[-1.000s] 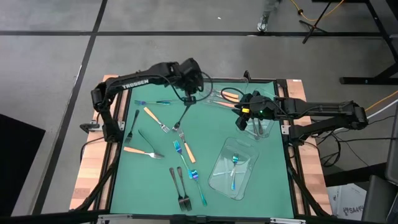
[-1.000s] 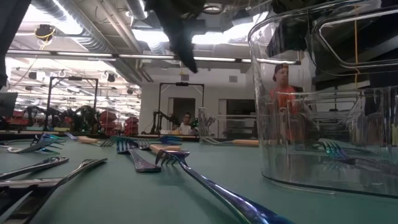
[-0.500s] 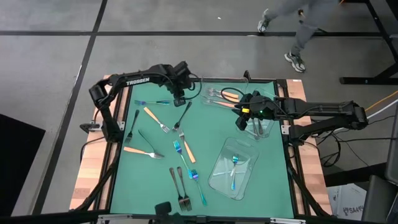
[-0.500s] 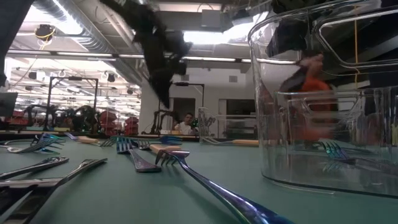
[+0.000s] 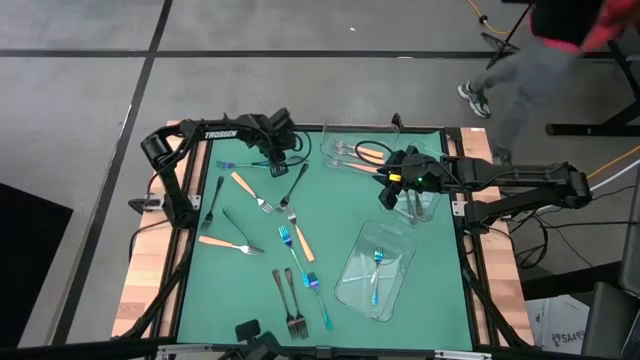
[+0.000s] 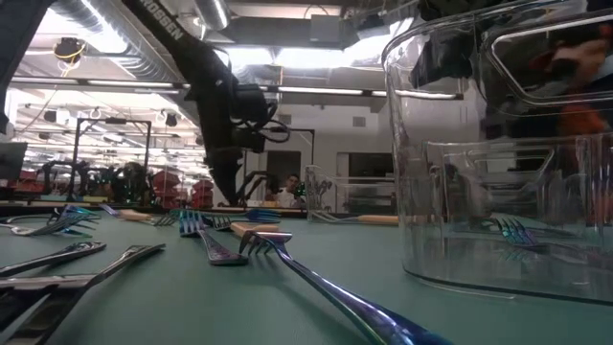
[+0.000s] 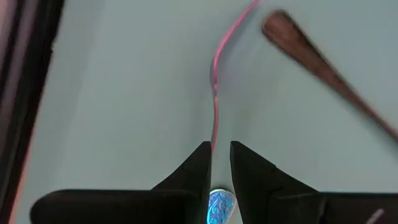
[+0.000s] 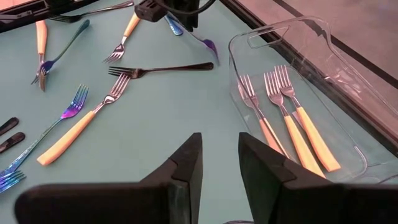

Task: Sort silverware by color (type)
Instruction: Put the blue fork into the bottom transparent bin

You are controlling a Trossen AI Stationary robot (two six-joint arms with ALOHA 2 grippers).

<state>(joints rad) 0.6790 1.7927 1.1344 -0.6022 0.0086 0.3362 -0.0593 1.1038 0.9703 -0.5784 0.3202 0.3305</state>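
Note:
Forks lie scattered on the green mat (image 5: 420, 300): orange-handled ones (image 5: 250, 190), dark ones (image 5: 295, 185) and iridescent blue ones (image 5: 318, 298). My left gripper (image 5: 276, 164) hangs low over the right end of a blue fork (image 5: 240, 163) at the far left. Its fingers point steeply down and stand a narrow gap apart (image 7: 220, 147), with a blue patch (image 7: 217, 205) showing between them. My right gripper (image 8: 221, 140) waits open and empty above the mat's right side (image 5: 386, 196). My left gripper stands at the blue fork's handle end (image 8: 209, 43), coming from above. Whether its fingers touch the fork, I cannot tell. The fork lies flat on the mat.
A clear tray (image 5: 335, 140) at the far middle holds three orange-handled forks (image 8: 298, 124). A second clear tray (image 5: 350, 290) at the near right holds one blue fork (image 5: 377, 262). A clear container (image 5: 425, 208) sits under the right arm. A person walks beyond the table's far right.
My left gripper has swung toward the table's left edge and sunk from well above the dark fork down to the blue fork at the far left, tipping more steeply downward. No fork has moved.

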